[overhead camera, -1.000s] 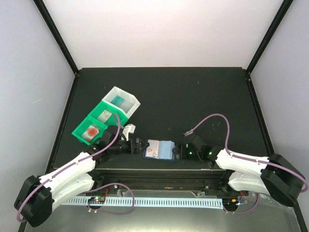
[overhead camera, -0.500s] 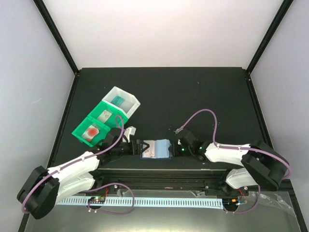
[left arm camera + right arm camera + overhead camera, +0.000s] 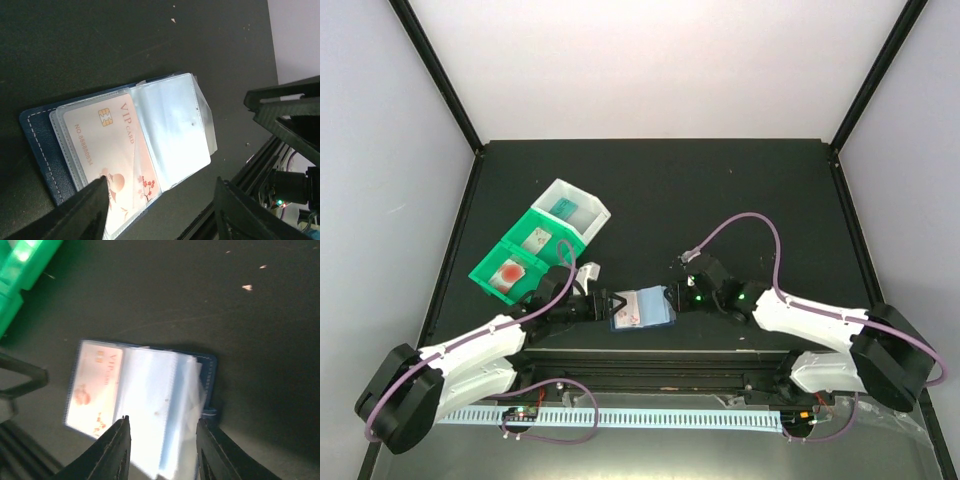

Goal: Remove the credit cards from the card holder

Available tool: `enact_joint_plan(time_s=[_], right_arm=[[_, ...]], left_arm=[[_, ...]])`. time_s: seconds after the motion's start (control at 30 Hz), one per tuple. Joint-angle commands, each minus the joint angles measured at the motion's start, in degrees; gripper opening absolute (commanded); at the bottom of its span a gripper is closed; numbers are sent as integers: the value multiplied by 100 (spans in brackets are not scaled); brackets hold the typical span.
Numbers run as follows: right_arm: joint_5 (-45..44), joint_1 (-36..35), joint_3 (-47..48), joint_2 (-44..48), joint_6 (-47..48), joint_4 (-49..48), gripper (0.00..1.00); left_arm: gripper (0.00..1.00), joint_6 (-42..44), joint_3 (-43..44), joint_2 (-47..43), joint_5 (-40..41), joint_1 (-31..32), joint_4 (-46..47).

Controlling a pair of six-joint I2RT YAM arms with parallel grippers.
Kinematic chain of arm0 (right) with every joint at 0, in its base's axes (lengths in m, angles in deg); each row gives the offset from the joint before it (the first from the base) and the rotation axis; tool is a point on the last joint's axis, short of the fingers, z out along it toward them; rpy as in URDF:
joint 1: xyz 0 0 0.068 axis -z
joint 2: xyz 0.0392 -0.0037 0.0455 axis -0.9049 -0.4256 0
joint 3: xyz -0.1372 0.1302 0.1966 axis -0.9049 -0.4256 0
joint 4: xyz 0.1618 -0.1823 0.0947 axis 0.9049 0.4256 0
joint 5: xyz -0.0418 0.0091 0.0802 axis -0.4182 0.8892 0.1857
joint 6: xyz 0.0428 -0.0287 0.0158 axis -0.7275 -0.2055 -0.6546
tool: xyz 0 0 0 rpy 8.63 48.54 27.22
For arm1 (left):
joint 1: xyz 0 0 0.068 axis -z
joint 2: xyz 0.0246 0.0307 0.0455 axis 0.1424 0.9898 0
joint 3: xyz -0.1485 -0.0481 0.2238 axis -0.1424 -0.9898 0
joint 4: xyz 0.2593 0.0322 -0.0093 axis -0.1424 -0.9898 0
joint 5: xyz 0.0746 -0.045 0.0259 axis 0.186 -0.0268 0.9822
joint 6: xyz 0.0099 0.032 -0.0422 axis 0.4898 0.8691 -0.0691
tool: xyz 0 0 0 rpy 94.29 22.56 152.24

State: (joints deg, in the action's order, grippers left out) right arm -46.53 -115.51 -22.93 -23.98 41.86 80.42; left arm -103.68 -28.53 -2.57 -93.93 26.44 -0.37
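Card holder (image 3: 642, 308) lies open and flat on the black table (image 3: 720, 190), close to the near edge in the overhead view. The left gripper (image 3: 612, 305) is at its left end and the right gripper (image 3: 672, 298) at its right end, so the holder sits between the two. Green bins (image 3: 520, 258) and a white bin (image 3: 575, 208) stand further back on the left, apart from it.

The left wrist view shows the navy cover with pale stitching and the clear sleeves (image 3: 170, 125) fanned across it. One credit card (image 3: 110, 150), pale with pink-orange print and a gold chip, sits inside a sleeve. The left gripper's jaws are spread wide with nothing clamped. One finger (image 3: 85, 210) overlaps the card's corner, and the other finger (image 3: 245, 215) stands past the sleeves' free edge.

In the right wrist view the card is at the holder's far end, inside its sleeve. The right gripper's jaws stand apart over the loose sleeves, whose near edge lies between them. Whether they touch the sleeves cannot be told.
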Motion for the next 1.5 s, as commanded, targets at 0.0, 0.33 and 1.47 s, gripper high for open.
enact_joint_plan(time_s=[0.0,0.33,1.47], right_arm=[[638,9,-15,186,-188,-413,36],[1713,-117,12,-574,-628,-1576,20],[1517,-375,277,-2256,-544,-2089,22]], left_arm=[[56,-67,-46,1,182,27,70],[31,27,24,377,282,28,14],[2,104,-306,1105,203,30,344]])
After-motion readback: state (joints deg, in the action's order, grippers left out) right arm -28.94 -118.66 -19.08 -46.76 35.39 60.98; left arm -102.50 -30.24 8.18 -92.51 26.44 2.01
